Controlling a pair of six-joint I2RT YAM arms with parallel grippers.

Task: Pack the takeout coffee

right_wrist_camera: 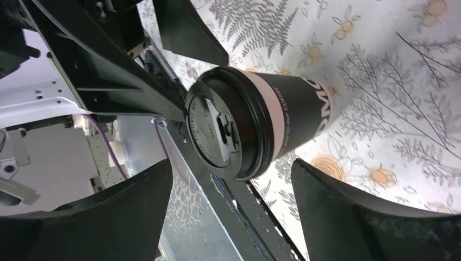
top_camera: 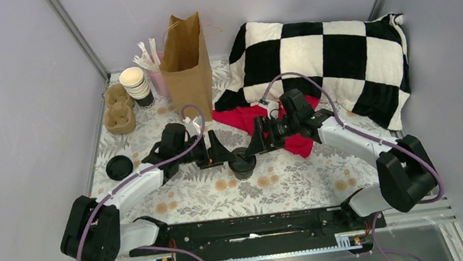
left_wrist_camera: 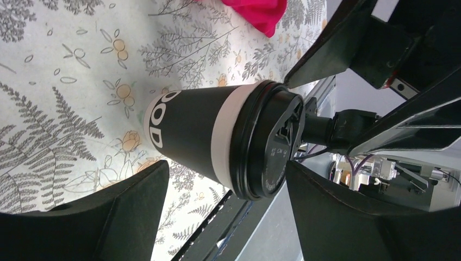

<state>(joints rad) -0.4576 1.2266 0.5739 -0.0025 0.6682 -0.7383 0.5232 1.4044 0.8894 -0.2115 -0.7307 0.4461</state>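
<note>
The takeout coffee, a small dark cup with a black lid, stands upright on the floral table between my two grippers. My left gripper is open just left of it, and my right gripper is open just right of it. In the left wrist view the cup lies just ahead of the open gripper, not touched by either finger. In the right wrist view the cup is likewise just ahead of the open gripper. The brown paper bag stands open at the back.
A stack of lidless cups, a cardboard cup carrier and a pink holder with sticks stand at the back left. A loose black lid lies at the left. A checkered pillow and a red cloth lie at the back right.
</note>
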